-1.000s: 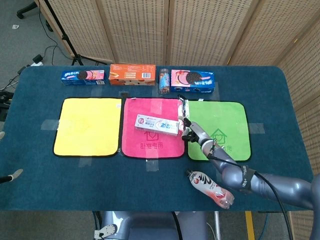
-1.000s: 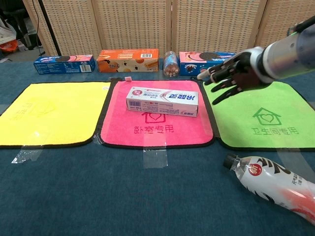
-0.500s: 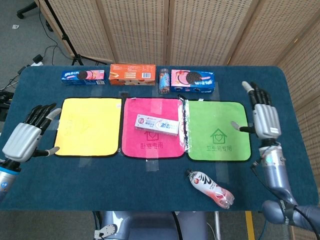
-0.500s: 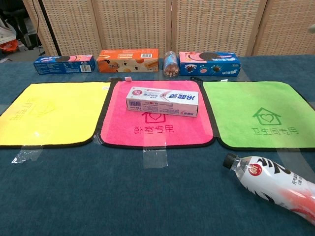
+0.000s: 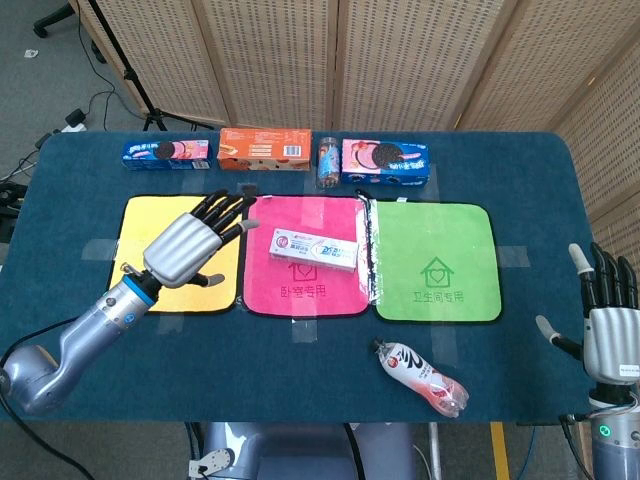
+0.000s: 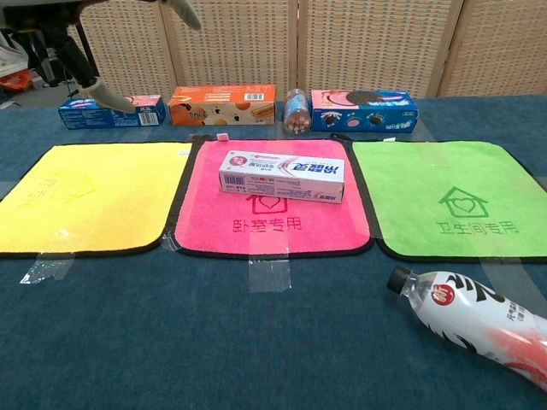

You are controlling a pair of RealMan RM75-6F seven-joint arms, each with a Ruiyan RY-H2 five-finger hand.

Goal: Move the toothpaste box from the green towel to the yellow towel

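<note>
The white toothpaste box [image 5: 315, 249] [image 6: 282, 175] lies flat on the pink towel [image 5: 305, 290] [image 6: 269, 226], between the yellow towel [image 5: 140, 225] [image 6: 85, 196] and the green towel [image 5: 435, 262] [image 6: 453, 196]. My left hand [image 5: 195, 245] hovers over the yellow towel's right half with fingers spread, holding nothing; its fingertips reach the pink towel's left edge, just left of the box. In the chest view only part of that hand [image 6: 90, 81] shows at the top left. My right hand [image 5: 610, 320] is open over the table's near right corner, far from the box.
A plastic drink bottle [image 5: 422, 375] [image 6: 474, 320] lies on its side in front of the green towel. Along the back edge stand a blue biscuit box [image 5: 166, 152], an orange box [image 5: 264, 149], a small can [image 5: 327, 162] and another blue biscuit box [image 5: 386, 161].
My left hand swung in from the table's left edge to over the yellow towel. My right hand drew back toward the near right corner. The toothpaste box has not moved.
</note>
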